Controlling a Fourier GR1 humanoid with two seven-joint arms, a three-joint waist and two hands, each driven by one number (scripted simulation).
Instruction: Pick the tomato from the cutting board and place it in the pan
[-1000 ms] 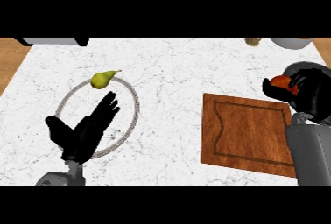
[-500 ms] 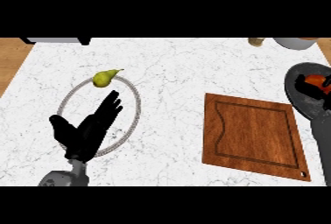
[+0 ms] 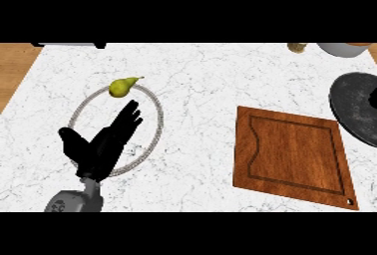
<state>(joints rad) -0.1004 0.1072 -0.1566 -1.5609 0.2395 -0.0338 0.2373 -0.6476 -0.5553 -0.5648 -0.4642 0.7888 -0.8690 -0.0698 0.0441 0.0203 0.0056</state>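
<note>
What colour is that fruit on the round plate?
Yellow-green: the pear, seen in the head view, at the plate's far rim.

**No words to read**

There are no words, numbers, brand names or signs to read anywhere in the head view. The cutting board (image 3: 293, 155), the pan (image 3: 355, 113) and the white counter (image 3: 206, 74) have no letters on them.

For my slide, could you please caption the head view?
Left hand open over a ring-shaped plate beside a pear; bare cutting board, pan at right.
</note>
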